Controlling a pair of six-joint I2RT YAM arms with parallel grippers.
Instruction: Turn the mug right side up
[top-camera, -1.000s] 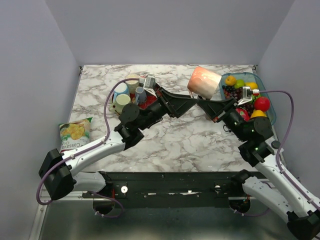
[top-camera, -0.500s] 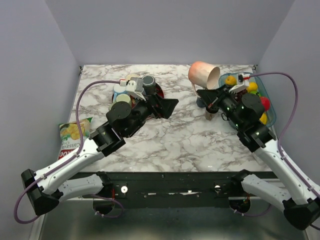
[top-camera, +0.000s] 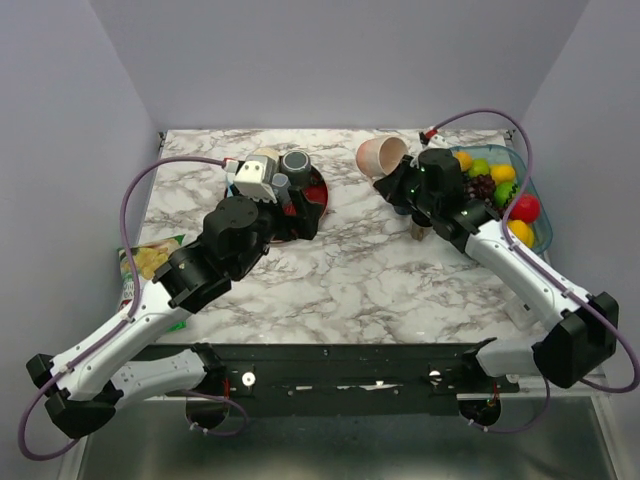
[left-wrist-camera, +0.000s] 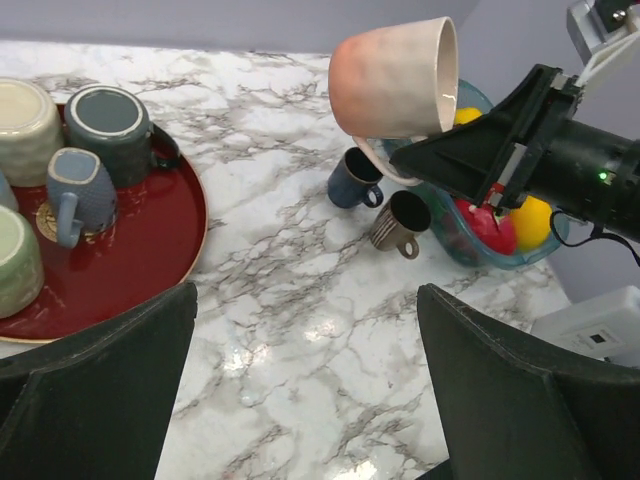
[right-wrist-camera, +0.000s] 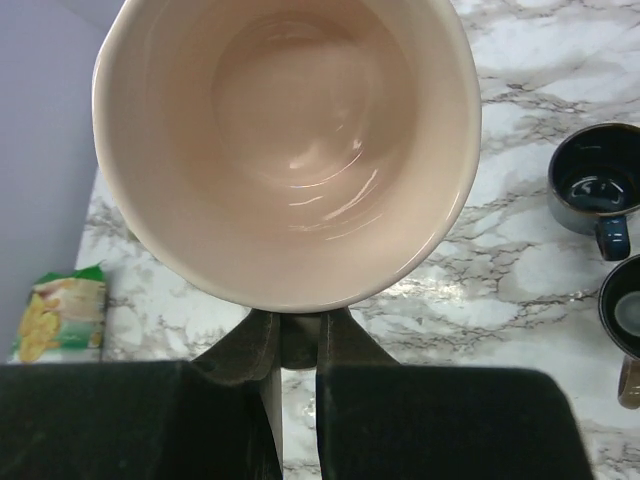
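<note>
The pink mug (top-camera: 381, 155) hangs in the air above the back of the table, tipped on its side. My right gripper (top-camera: 393, 178) is shut on its handle. In the right wrist view the mug's empty cream inside (right-wrist-camera: 290, 140) faces the camera, and my right gripper (right-wrist-camera: 298, 335) pinches the handle just below the rim. The left wrist view shows the mug (left-wrist-camera: 392, 75) aloft with the right gripper's black fingers (left-wrist-camera: 450, 160) under it. My left gripper (left-wrist-camera: 310, 400) is open and empty over bare marble, beside the red tray (top-camera: 318, 192).
The red tray (left-wrist-camera: 185, 225) holds several mugs, including a dark grey one upside down (left-wrist-camera: 105, 115). A dark blue mug (left-wrist-camera: 352, 180) and a brown mug (left-wrist-camera: 400, 218) stand upright below the pink one. A blue fruit bin (top-camera: 533, 215) stands at the right, a chip bag (top-camera: 150, 262) at the left.
The right arm has swung the pink mug left and lower while turning it. The left arm has pulled back toward the red tray, away from the mug.
</note>
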